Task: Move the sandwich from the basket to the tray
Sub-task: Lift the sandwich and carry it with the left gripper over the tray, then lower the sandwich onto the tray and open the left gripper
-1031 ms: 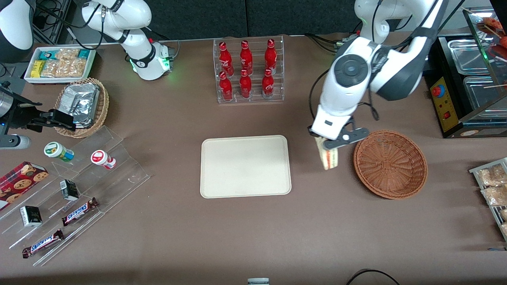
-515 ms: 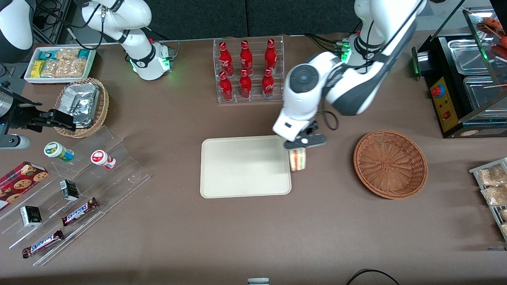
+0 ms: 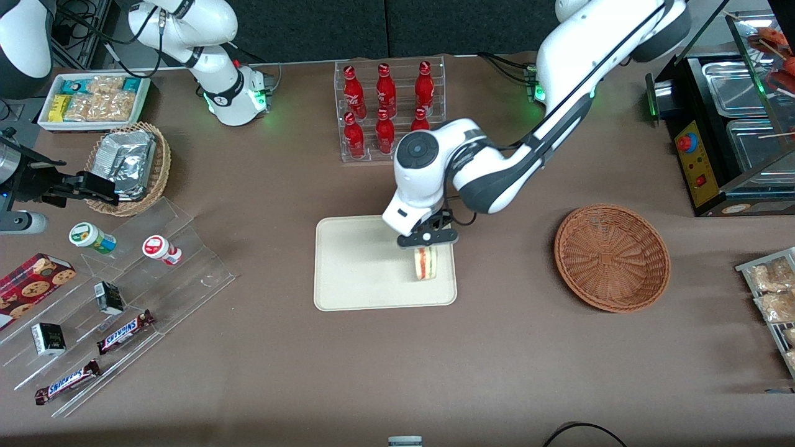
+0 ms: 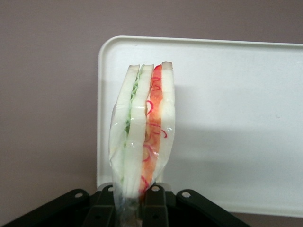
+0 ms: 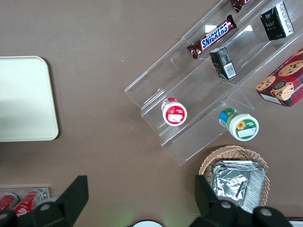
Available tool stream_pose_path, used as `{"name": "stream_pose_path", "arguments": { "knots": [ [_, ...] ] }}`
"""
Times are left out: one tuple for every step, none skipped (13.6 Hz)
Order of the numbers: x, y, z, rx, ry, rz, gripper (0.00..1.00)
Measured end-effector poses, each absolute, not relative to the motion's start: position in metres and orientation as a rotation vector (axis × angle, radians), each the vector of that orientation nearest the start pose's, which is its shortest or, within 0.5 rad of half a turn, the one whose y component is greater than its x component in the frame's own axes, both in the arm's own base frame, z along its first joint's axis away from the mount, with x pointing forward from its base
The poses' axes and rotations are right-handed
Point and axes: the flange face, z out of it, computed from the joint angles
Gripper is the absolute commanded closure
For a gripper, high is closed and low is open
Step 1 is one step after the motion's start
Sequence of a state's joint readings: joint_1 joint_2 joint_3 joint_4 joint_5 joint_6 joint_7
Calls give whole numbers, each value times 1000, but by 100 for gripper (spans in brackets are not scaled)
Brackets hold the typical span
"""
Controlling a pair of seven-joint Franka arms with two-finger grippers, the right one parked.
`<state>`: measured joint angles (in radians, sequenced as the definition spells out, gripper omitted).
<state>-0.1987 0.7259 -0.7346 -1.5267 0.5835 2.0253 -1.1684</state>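
Above the tray [image 3: 366,267], at its edge nearest the basket [image 3: 612,257], the sandwich [image 3: 425,263] is held pinched in the gripper [image 3: 427,239]; contact with the tray seemingly is not made.

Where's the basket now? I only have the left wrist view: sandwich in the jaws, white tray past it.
Observer: The basket sits empty toward the working arm's end of the table, apart from the tray.
Operator: Is the sandwich over the tray?
Observer: Yes. From the front, the gripper holds the sandwich above the tray's end nearest the basket.
Operator: Anything else near the tray?
Observer: A clear rack of red bottles stands farther from the front camera than the tray, apart from it.
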Motion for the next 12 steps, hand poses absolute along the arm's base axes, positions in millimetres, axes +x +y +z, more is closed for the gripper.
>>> {"name": "stream_pose_path", "arguments": {
  "knots": [
    [507, -487, 294, -3086, -139, -71, 83],
    [506, -493, 281, -3083, -140, -88, 83],
    [505, -498, 270, -3085, -134, -105, 84],
    [502, -503, 258, -3085, -125, -117, 84],
    [500, -507, 248, -3084, -116, -120, 84],
    [497, -510, 241, -3084, -105, -116, 83],
    [495, -512, 236, -3082, -95, -113, 82],
    [494, -513, 233, -3080, -87, -117, 64],
    [494, -513, 232, -3079, -84, -123, 25],
    [495, -513, 233, -3078, -82, -126, 7],
    [495, -513, 233, -3078, -80, -131, 1],
    [496, -513, 234, -3078, -81, -134, 1]
  ]
}}
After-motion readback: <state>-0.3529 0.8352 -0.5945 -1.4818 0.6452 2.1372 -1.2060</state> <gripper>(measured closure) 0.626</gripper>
